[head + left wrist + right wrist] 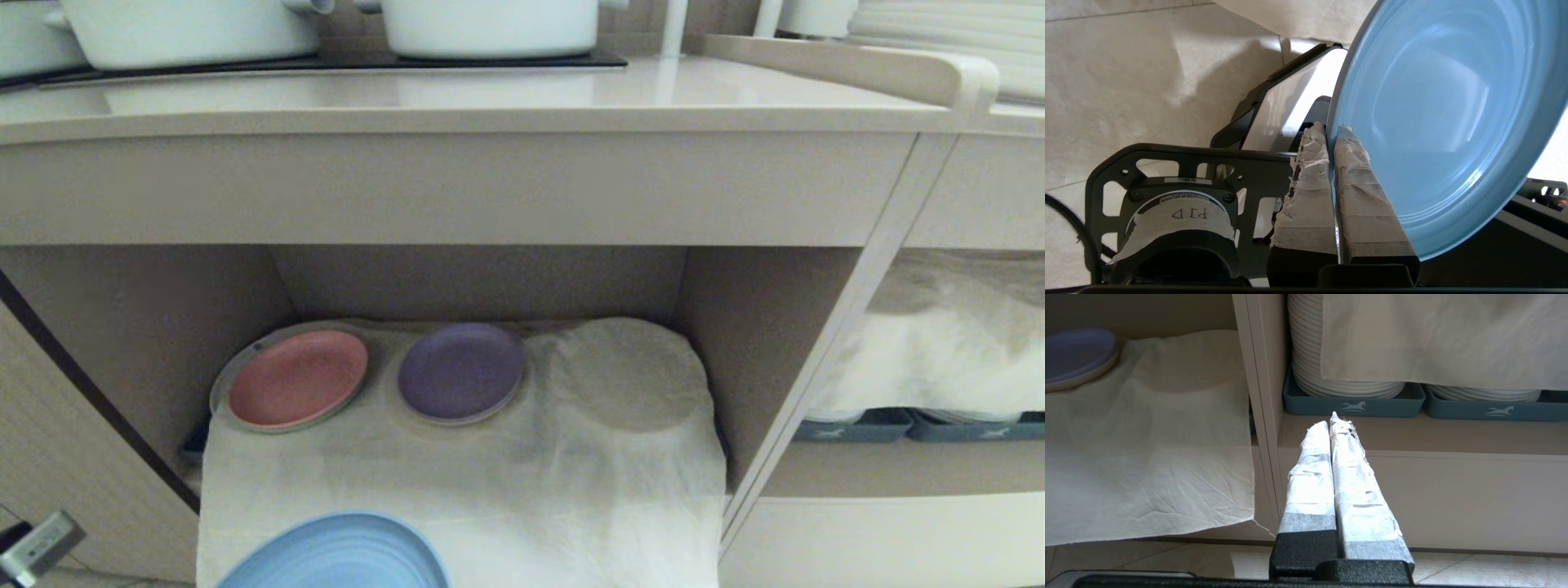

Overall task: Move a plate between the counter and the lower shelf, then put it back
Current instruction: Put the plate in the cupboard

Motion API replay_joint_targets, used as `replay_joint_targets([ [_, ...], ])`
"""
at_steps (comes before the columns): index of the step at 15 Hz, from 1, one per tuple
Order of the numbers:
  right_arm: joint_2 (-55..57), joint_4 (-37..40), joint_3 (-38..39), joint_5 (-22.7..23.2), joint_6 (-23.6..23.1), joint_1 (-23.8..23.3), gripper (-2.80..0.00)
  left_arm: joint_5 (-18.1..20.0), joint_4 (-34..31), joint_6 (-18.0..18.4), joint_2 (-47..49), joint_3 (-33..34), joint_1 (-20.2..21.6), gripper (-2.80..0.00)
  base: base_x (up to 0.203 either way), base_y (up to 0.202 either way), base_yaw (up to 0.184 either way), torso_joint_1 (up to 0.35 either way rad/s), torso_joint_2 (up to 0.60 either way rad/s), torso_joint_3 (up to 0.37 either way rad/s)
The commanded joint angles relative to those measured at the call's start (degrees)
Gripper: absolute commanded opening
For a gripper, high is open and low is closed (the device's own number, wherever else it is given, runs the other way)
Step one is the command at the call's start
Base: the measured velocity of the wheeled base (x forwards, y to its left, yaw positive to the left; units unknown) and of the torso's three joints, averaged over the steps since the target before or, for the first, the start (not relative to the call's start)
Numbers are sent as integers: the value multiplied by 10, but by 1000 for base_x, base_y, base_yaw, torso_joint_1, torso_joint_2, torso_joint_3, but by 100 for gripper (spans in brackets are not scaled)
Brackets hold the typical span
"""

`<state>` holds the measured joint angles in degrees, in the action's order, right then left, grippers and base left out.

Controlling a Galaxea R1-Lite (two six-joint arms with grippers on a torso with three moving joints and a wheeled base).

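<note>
Pinching plate [1445,122] rim, left claw [1331,134]

The head camera faces the counter [490,98] and lower shelf [147,327] from close in. The right wrist camera looks low at the shelf's cloth [1147,457], which both views share.

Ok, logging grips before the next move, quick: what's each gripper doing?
Left gripper: shut on the rim of the plate.
Right gripper: shut, holding nothing.

A white label [1180,214] on the left wrist mount reads "PID"
</note>
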<state>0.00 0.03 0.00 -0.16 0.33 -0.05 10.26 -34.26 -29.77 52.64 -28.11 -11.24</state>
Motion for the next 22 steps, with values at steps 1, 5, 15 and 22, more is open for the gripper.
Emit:
replay_joint_targets([
  [1,0,1,0,0,0,0,-280,1,-2,-2,1,0,0,-280,-3,-113,7,2,7,2],
  [5,0,0,0,0,0,0,-280,1,-2,-2,-1,0,0,-280,0,-193,2,2,4,3],
  [15,0,1,0,0,0,0,-280,1,-2,-2,-3,0,0,-280,0,-186,0,1,4,2],
  [22,0,1,0,0,0,0,-280,2,-2,-1,-12,-4,0,-280,0,-10,0,1,1,0],
])
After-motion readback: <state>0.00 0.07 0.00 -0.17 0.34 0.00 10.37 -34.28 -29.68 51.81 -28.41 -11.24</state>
